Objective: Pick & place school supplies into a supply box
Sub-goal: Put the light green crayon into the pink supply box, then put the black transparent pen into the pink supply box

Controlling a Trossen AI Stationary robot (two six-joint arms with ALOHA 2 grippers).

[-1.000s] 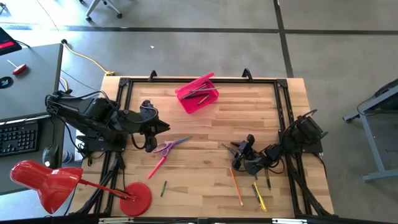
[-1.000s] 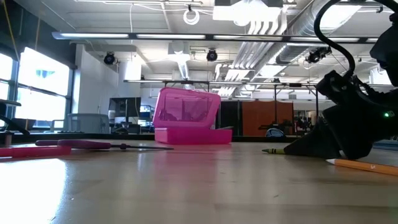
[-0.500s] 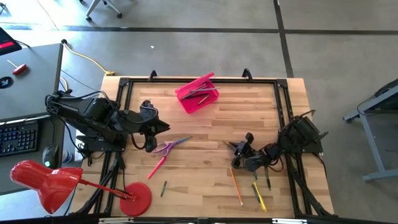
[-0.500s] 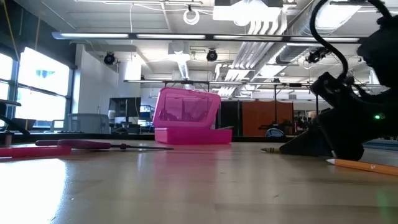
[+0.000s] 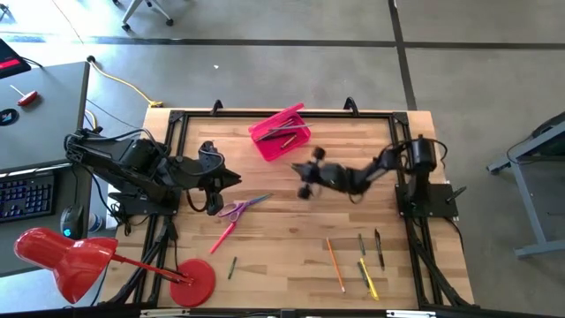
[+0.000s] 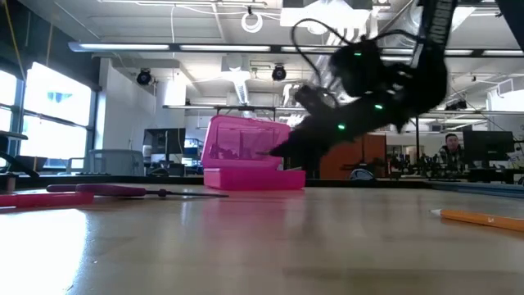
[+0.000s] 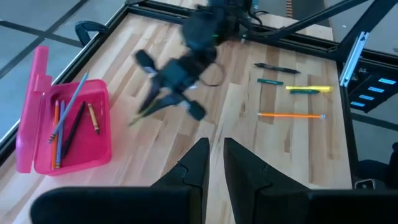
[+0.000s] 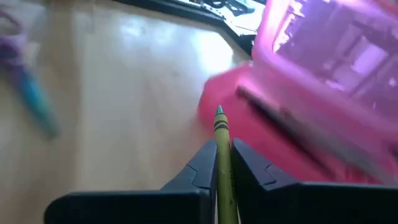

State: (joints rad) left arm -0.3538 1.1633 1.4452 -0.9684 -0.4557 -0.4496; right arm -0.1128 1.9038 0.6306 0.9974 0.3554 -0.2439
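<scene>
High view first: right gripper [image 5: 304, 179] is out over mid-table, just below and right of the pink box [image 5: 281, 134], which sits upper centre with its lid open and pens inside. Left gripper [image 5: 231, 179] sits at left of centre, and the scissors [image 5: 235, 210] lie just below it with a pink pen [image 5: 222, 237] further down. Lower right, an orange pencil [image 5: 335, 264], a yellow pen [image 5: 367, 278] and three dark pens [image 5: 378, 248] lie loose on the wood; a short green one [image 5: 232, 267] rests beside the red lamp base [image 5: 193, 281]. Low view: the right arm hangs above the table at centre right, its tip just beside the box [image 6: 246, 156]; an orange pencil [image 6: 477, 217] lies at far right, and a person sits in the room behind. Left wrist view: left fingers [image 7: 193, 168] nearly together, nothing between them; box [image 7: 65, 127] at left holds several pens, and the right gripper [image 7: 155, 102] hovers mid-frame. Right wrist view: fingers [image 8: 202, 163] clamped on a yellow-green crayon [image 8: 222, 155], its tip pointing at the box [image 8: 311, 93] filling the upper right; scissors [image 8: 25, 81] blur at far left.
</scene>
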